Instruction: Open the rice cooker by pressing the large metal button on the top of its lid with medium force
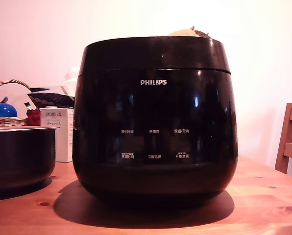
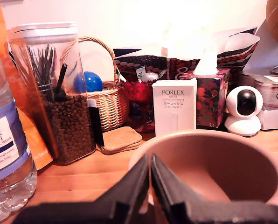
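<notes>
A: Ext. view, L to R?
B: Matte black pot [image 1: 19, 155] at the table's [image 1: 263, 205] left edge, cut off by the frame. Behind it a wicker basket [image 1: 6, 105] w/ a blue ball [image 1: 3, 110], then a white PORLEX box [image 1: 58, 133].

A: And the rice cooker [image 1: 153, 120]?
B: Mid-table, near the front edge, logo facing the camera. The lid [image 1: 153, 53] is down, seam closed all round. Something pale peeks over the lid's top; can't tell what. Wooden chair [image 1: 289, 139] at the view's right, beyond the table.

A: Gripper in that view?
B: No. Only the wrist cam has it.

A: Wrist view, then?
B: Water bottle [image 2: 6, 140], clear canister of brown pellets [image 2: 59, 93], basket again, cork coasters [image 2: 120, 139], PORLEX box, patterned tissue box [image 2: 211, 95], white camera unit [image 2: 244, 111]. Closer in, a pinkish bowl-like rim [image 2: 213, 154].

A: Gripper [image 2: 149, 172] state?
B: Black fingers [image 2: 134, 186] pressed together, tips meeting, nothing between them. It sits just before the pinkish rim; contact w/ it can't be told.
</notes>
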Available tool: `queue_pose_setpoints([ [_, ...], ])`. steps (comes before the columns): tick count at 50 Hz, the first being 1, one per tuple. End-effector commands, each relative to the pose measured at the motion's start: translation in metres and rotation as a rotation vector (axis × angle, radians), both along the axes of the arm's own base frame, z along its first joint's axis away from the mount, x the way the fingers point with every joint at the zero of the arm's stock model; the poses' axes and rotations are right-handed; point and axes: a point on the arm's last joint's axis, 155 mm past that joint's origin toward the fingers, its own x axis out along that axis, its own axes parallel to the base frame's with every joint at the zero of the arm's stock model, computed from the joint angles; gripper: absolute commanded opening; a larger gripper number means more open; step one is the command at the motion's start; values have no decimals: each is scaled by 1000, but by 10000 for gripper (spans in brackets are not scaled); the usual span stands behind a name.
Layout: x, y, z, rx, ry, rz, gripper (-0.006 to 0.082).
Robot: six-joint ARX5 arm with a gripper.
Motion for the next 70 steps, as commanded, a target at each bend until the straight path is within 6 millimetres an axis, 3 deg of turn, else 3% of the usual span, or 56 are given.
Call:
queue_pose_setpoints([
  [1, -3, -1, 28, -151, -104, -49, -22],
  [13, -4, -2, 37, -153, -141, -62, -22],
  [19, -6, -12, 44, -312, -158, -129, -22],
  [33, -31, -73, 72, -561, -94, -505, -22],
  [42, -61, -120, 73, -684, 84, -779, -22],
  [51, -89, -152, 70, -681, 216, -983, -22],
  [62, -110, -176, 64, -649, 359, -1154, -22],
  [70, -105, -183, 70, -596, 373, -1190, -22],
])
